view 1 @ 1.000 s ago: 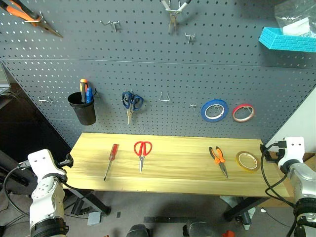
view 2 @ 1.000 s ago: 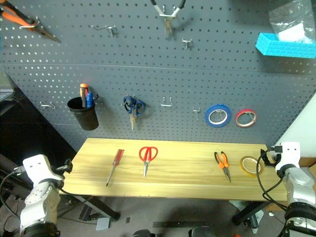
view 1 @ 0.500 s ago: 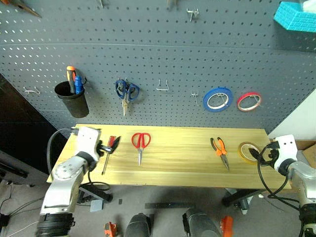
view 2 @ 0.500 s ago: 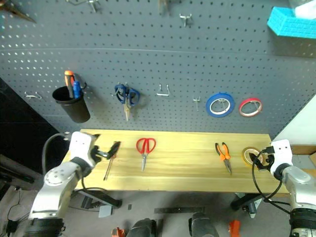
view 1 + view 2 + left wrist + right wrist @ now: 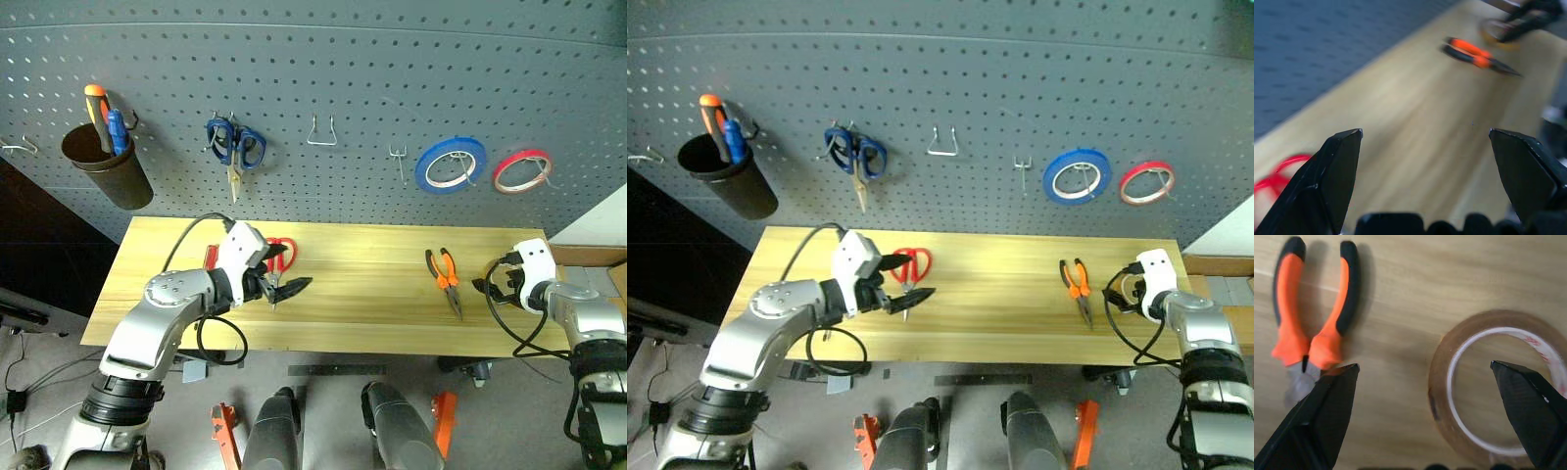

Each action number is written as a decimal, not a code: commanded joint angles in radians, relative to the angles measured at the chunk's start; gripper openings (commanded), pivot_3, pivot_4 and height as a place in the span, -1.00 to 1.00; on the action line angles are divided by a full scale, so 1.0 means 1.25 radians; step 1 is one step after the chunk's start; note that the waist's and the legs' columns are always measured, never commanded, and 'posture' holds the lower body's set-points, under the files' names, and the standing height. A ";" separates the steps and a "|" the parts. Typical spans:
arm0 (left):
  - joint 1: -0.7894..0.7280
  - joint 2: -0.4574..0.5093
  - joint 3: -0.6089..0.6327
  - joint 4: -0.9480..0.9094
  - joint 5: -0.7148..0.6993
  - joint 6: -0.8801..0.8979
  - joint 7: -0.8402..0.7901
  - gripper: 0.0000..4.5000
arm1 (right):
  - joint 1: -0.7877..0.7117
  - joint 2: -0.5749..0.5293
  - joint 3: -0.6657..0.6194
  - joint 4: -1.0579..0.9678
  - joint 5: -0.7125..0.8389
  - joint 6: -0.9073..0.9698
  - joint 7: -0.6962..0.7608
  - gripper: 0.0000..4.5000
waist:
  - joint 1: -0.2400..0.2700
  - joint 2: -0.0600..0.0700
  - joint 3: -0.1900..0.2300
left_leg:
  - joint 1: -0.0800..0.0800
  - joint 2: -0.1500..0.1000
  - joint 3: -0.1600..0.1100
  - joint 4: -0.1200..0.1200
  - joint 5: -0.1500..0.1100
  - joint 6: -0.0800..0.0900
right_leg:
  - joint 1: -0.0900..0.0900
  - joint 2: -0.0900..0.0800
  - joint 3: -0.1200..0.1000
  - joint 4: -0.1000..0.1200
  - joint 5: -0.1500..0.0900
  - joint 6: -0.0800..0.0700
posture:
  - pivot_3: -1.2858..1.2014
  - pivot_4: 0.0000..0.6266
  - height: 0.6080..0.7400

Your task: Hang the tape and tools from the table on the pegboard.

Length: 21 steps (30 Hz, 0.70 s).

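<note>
I saw my left gripper point(image 5: 284, 279) wide open above the red scissors point(image 5: 280, 253) on the table point(image 5: 372, 304), and my right gripper point(image 5: 1425, 377) open wide over the yellow tape point(image 5: 1488, 391) beside the small pliers point(image 5: 444, 274).

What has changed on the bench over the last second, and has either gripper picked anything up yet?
The left gripper has swung in from beside the table's left end to above the red-handled scissors, open and empty. The right gripper has edged in over the tape, open and empty. The pliers and tape lie unmoved on the table; nothing new hangs on the pegboard.
</note>
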 commanded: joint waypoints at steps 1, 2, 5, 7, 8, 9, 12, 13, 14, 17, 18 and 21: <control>-0.030 0.002 -0.031 -0.036 0.003 -0.005 -0.030 0.97 | -0.043 -0.026 0.013 0.100 -0.029 -0.039 0.024 1.00 | 0.002 -0.001 0.001 | -0.003 0.000 0.000 0.000 0.000 0.000 | -0.003 0.000 0.000 0.000 0.000 0.000 | -0.02 0.17 1.00; -0.035 0.001 -0.034 -0.038 0.000 -0.003 -0.034 0.97 | -0.058 -0.028 0.018 0.126 -0.035 -0.039 0.029 1.00 | 0.002 -0.001 0.003 | -0.008 0.000 0.000 0.001 0.000 0.000 | -0.008 0.000 0.000 0.002 0.000 0.000 | -0.02 0.17 1.00; -0.051 -0.007 -0.047 -0.033 0.008 -0.013 -0.037 0.97 | -0.099 -0.035 0.034 0.204 -0.052 -0.026 0.056 1.00 | 0.002 0.000 0.006 | -0.011 0.000 0.000 0.001 0.000 0.000 | -0.011 -0.001 0.000 0.002 0.000 0.000 | -0.02 0.18 1.00; -0.052 -0.005 -0.052 -0.034 0.013 -0.017 -0.041 0.99 | -0.115 -0.038 0.044 0.237 -0.063 -0.026 0.074 0.92 | 0.002 -0.001 0.007 | -0.011 0.000 0.000 0.001 0.000 0.001 | -0.011 -0.001 0.000 0.002 0.000 0.000 | -0.02 0.18 1.00; -0.051 -0.004 -0.053 -0.036 0.014 -0.017 -0.042 1.00 | -0.119 -0.040 0.051 0.248 -0.070 -0.030 0.081 0.83 | 0.002 -0.001 0.007 | -0.011 0.000 0.000 0.001 0.000 0.001 | -0.011 -0.001 0.000 0.002 0.000 0.000 | -0.02 0.18 1.00; -0.050 -0.004 -0.053 -0.037 0.014 -0.017 -0.042 1.00 | -0.123 -0.042 0.057 0.257 -0.077 -0.034 0.085 0.74 | 0.002 -0.001 0.007 | -0.011 0.000 0.000 0.001 0.000 0.001 | -0.011 -0.001 0.000 0.002 0.000 0.000 | -0.02 0.18 1.00; -0.047 -0.004 -0.051 -0.037 0.018 -0.019 -0.044 1.00 | -0.122 -0.038 0.082 0.269 -0.104 -0.053 0.093 0.31 | 0.002 -0.001 0.007 | -0.011 0.000 -0.001 0.002 0.000 0.000 | -0.011 0.000 0.000 0.002 0.000 0.000 | -0.02 0.17 1.00; -0.046 -0.004 -0.049 -0.037 0.019 -0.019 -0.044 1.00 | -0.119 -0.034 0.090 0.267 -0.112 -0.060 0.094 0.14 | 0.002 -0.001 0.007 | -0.010 0.000 -0.001 0.002 0.000 0.000 | -0.011 0.000 0.000 0.002 0.000 0.000 | -0.02 0.17 1.00; -0.045 -0.005 -0.047 -0.036 0.020 -0.019 -0.043 1.00 | -0.115 -0.030 0.098 0.265 -0.119 -0.069 0.093 -0.01 | 0.001 -0.001 0.007 | -0.010 0.000 -0.001 0.002 0.000 0.000 | -0.010 0.000 0.000 0.003 0.000 0.000 | -0.01 0.15 1.00; -0.043 -0.006 -0.045 -0.031 0.022 -0.021 -0.043 1.00 | -0.102 -0.019 0.115 0.256 -0.135 -0.090 0.089 -0.43 | 0.001 -0.002 0.007 | -0.009 0.000 -0.001 0.002 0.000 0.000 | -0.009 0.000 0.000 0.003 0.001 0.001 | -0.01 0.14 1.00; -0.043 -0.007 -0.044 -0.030 0.022 -0.021 -0.043 1.00 | -0.096 -0.016 0.123 0.251 -0.143 -0.104 0.084 -0.59 | 0.001 -0.002 0.007 | -0.009 0.000 -0.001 0.003 0.000 0.000 | -0.009 0.000 0.000 0.003 0.001 0.001 | -0.02 0.12 1.00; -0.041 -0.012 -0.034 -0.029 0.011 -0.015 -0.039 1.00 | -0.064 -0.008 0.146 0.212 -0.174 -0.151 0.057 -0.94 | 0.001 -0.004 0.006 | -0.009 0.000 -0.001 0.003 0.000 0.000 | -0.009 0.000 0.000 0.003 0.002 0.002 | -0.02 0.10 1.00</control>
